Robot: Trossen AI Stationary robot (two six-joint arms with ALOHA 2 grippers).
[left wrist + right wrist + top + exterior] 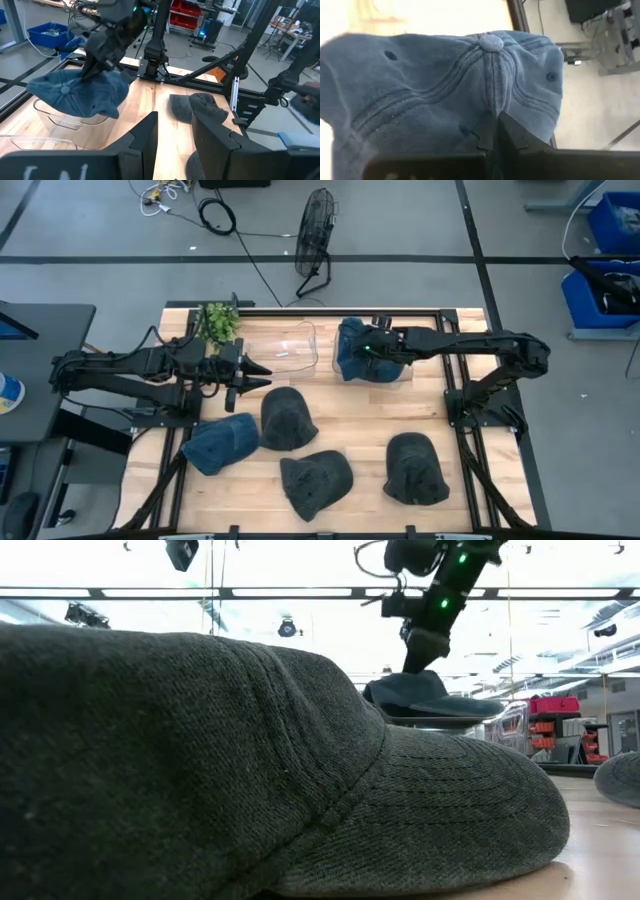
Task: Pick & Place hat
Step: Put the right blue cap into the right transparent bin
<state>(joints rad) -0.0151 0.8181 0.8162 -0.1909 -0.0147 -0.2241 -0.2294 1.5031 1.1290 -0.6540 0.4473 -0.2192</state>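
My right gripper (pixel 372 348) is shut on a light blue cap (pixel 352 358) at the far middle of the table. The left wrist view shows this cap (pixel 75 92) over a clear plastic bin (pixel 60 122). In the low view it (pixel 430 695) hangs under the gripper (pixel 425 645). My left gripper (pixel 258 375) hovers open left of the middle, touching nothing, and its fingers (pixel 150 135) point toward the bin. A second blue cap (pixel 220 442) and three dark grey caps (pixel 287 418) (pixel 318 480) (pixel 415 468) lie on the table. My right gripper pinches a fold of the blue cap's crown (pixel 492 112) between its two fingers (pixel 507 135), on the seam just below the top button (pixel 491 42). The fingers come from above, slanting in from the table's right. The cap hangs below them; whether its underside rests on the bin, I cannot tell.
A small green plant (pixel 218 322) stands at the far left corner of the table. A clear plastic piece (pixel 300 345) lies left of the held cap. A dark grey cap (pixel 250 770) fills the front of the low view. A black frame (pixel 470 380) edges the table.
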